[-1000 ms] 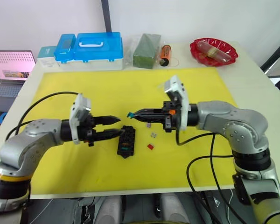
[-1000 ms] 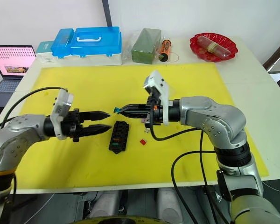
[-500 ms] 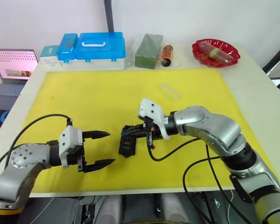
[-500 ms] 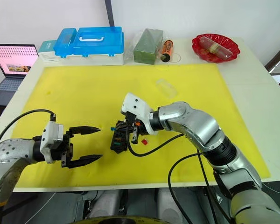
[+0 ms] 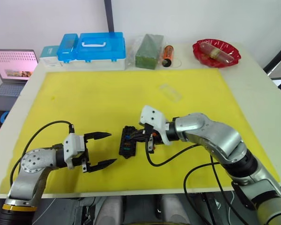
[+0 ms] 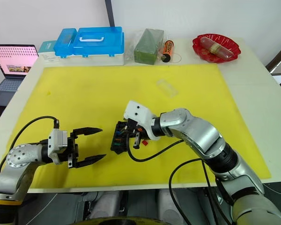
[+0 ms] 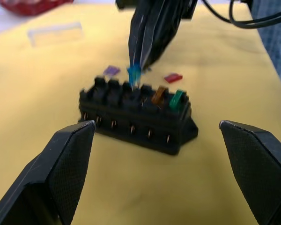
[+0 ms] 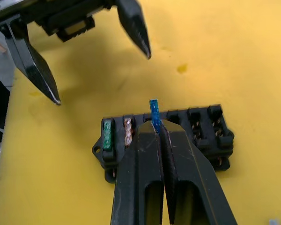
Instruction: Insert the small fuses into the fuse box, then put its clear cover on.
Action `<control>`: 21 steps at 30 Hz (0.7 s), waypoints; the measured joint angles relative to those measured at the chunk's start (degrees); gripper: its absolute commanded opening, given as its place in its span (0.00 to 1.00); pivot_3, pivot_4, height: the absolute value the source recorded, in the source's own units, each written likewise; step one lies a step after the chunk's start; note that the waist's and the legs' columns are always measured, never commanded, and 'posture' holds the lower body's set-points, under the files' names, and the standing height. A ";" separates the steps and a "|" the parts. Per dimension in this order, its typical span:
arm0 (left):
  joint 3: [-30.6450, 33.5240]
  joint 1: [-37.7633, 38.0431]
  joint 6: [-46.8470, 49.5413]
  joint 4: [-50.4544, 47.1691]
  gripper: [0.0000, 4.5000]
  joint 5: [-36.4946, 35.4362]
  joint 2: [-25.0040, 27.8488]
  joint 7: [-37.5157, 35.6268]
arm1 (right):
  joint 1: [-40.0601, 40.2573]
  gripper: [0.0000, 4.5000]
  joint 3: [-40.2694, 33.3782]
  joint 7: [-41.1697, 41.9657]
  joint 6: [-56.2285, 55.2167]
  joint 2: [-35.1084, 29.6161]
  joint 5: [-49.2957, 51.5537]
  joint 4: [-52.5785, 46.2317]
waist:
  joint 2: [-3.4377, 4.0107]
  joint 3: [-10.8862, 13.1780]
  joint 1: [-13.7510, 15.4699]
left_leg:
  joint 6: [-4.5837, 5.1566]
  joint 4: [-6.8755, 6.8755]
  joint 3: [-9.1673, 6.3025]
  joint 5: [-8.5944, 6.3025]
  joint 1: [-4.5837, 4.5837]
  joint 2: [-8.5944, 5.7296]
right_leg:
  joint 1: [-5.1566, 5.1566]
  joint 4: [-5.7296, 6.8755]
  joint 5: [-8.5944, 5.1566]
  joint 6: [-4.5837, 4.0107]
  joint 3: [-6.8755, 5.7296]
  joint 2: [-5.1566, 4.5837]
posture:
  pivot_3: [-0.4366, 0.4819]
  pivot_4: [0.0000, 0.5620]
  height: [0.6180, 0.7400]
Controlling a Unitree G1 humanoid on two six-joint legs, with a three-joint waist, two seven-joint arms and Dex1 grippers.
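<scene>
A blue fuse (image 8: pixel 153 110) is pinched between the closed tips of the right gripper (image 8: pixel 157 127), its blade end held right over the middle slots of the fuse box (image 7: pixel 136 115). In the left wrist view the blue fuse (image 7: pixel 133 75) is seen at the top of the box, just beside an orange fuse (image 7: pixel 158 94) and a green fuse (image 7: pixel 176 99), both of which are seated in neighbouring slots at one end of the block. Whether the blue one is pressed home or only touching the slot cannot be told.

The fuse box itself is lying on the yellow mat (image 5: pixel 107 93), between the two grippers, in the near middle of the table. On the mat just beyond the box, a purple fuse (image 7: pixel 111 70) and a red fuse (image 7: pixel 173 78) are left lying loose, near each other and close to the right gripper's fingers.

The left gripper (image 5: pixel 101 150) is held wide open and empty, its two black fingers (image 7: pixel 61 164) spread apart and pointed at the box from the robot's left, near but not touching it.

Further out, the clear cover (image 5: pixel 170 92) is seen flat on the mat, well apart from the box, toward the far side. Along the back edge of the table, a blue-lidded case (image 5: pixel 91 49), a green block (image 5: pixel 147 45) and a red dish (image 5: pixel 216 51) are lined up, and a laptop (image 5: pixel 11 68) is set off to the left.
</scene>
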 measured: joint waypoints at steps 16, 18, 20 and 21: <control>-2.09 -0.96 -0.39 0.60 0.99 -0.04 -1.53 0.33 | 0.53 0.00 -0.07 -2.18 2.87 1.56 -0.01 -2.85 | 0.00 0.00 -0.10 | 0.00 0.00 -0.02 0.00 0.01 0.01 | -0.01 0.04 0.00 0.01 -0.01 0.03 | 0.48 0.27 1.00; -2.09 -0.96 -0.28 0.60 0.99 -0.04 -1.53 0.44 | 0.53 0.00 -0.07 -2.38 2.91 1.55 -0.19 -2.85 | 0.00 0.00 -0.10 | 0.00 0.00 -0.02 0.00 0.01 0.01 | -0.01 0.04 0.00 0.01 -0.01 0.03 | 0.48 0.27 1.00; -2.10 -1.00 -0.23 0.60 0.99 -0.03 -1.53 0.62 | 0.53 0.00 -0.07 -2.40 2.92 1.52 -0.28 -2.85 | 0.00 0.00 -0.10 | 0.00 0.00 -0.02 0.00 0.01 0.01 | -0.01 0.04 0.00 0.01 -0.01 0.03 | 0.48 0.27 1.00; -2.13 -1.08 -0.20 0.60 0.99 -0.01 -1.54 0.76 | 0.53 0.00 -0.06 -2.41 2.92 1.47 -0.34 -2.85 | 0.00 0.00 -0.10 | 0.00 0.00 -0.02 0.00 0.01 0.01 | -0.01 0.04 0.00 0.01 -0.01 0.03 | 0.48 0.27 1.00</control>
